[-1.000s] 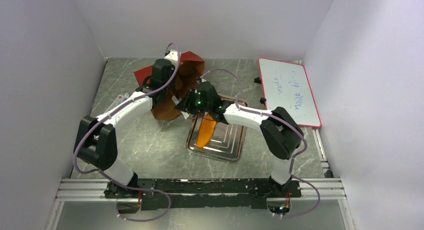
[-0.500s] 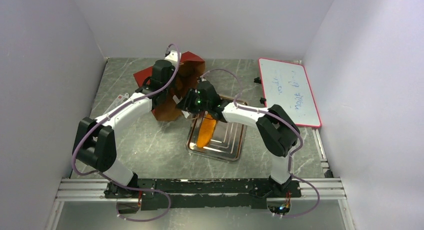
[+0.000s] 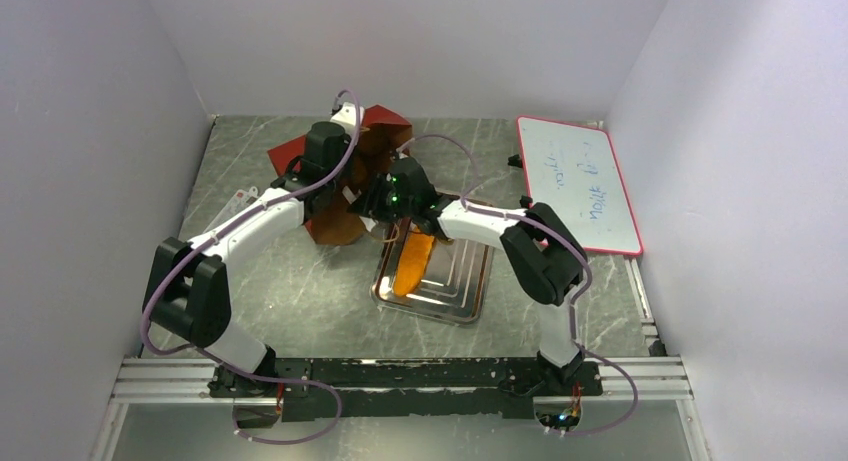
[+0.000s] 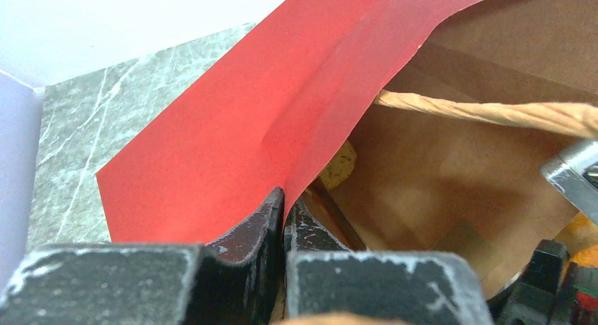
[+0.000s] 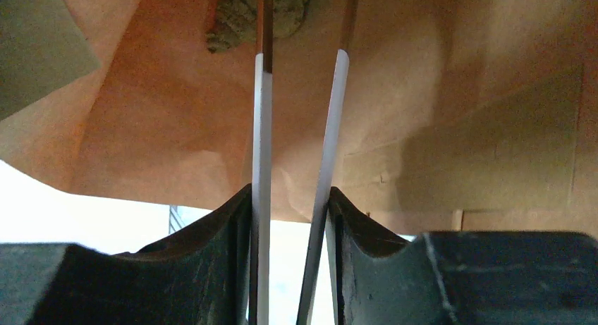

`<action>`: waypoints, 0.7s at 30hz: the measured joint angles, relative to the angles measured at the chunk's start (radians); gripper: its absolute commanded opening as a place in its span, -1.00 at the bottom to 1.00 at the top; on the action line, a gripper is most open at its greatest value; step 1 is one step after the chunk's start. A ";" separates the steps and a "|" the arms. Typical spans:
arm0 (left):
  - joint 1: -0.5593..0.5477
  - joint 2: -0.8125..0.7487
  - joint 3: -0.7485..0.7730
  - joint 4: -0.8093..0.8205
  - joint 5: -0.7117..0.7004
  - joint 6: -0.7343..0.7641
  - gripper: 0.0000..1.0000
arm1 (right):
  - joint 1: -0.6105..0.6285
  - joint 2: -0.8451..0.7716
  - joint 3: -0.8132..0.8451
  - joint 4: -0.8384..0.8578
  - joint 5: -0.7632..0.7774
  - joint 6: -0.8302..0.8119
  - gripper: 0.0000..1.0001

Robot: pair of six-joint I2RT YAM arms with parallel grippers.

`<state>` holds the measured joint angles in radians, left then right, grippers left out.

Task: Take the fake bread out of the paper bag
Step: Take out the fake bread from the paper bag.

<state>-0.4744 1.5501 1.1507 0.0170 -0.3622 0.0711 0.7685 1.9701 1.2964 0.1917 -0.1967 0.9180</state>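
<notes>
In the left wrist view, your left gripper (image 4: 283, 201) is pinching the red edge of the paper bag (image 4: 233, 127), its fingers (image 4: 243, 230) pressing together on the paper. The bag is gaping to the right and showing its brown inside, and a tan cord handle (image 4: 493, 113) is crossing the mouth. A rough yellowish piece of fake bread (image 4: 343, 166) is sitting deep inside, just beyond the pinched edge.

In the right wrist view, your right gripper (image 5: 303, 15) is at the bag's mouth, with a pair of tongs reaching inside. Its fingers (image 5: 261, 127) are holding the tongs between them, and the tongs' arms are running off the top of the view. The rough piece is lying at the far end, behind the left arm of the tongs.

In the top view, the bag is lying at the far middle of the table (image 3: 300, 281), with both grippers meeting at it. An orange loaf (image 3: 412, 264) is lying lengthwise on the metal tray (image 3: 465, 281), which is sitting just near and right of the bag. A red-framed whiteboard (image 3: 580, 181) is lying at the far right
</notes>
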 measured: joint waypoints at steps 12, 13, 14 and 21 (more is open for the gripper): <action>-0.005 -0.014 -0.007 -0.002 0.000 0.004 -0.86 | -0.020 0.086 0.055 0.046 -0.041 -0.009 -0.49; -0.005 -0.016 -0.008 -0.002 0.000 0.006 -0.86 | -0.020 0.088 0.056 0.047 -0.044 -0.013 -0.57; -0.005 -0.018 -0.009 -0.002 0.000 0.008 -0.86 | -0.021 0.089 0.056 0.047 -0.047 -0.015 -0.65; -0.006 -0.021 -0.014 -0.002 -0.009 0.009 -0.86 | -0.021 0.084 0.037 0.060 -0.051 -0.018 -0.89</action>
<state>-0.4801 1.5295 1.1370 0.0147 -0.3710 0.0799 0.7471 2.0537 1.3338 0.2512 -0.2474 0.9001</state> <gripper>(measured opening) 0.076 0.370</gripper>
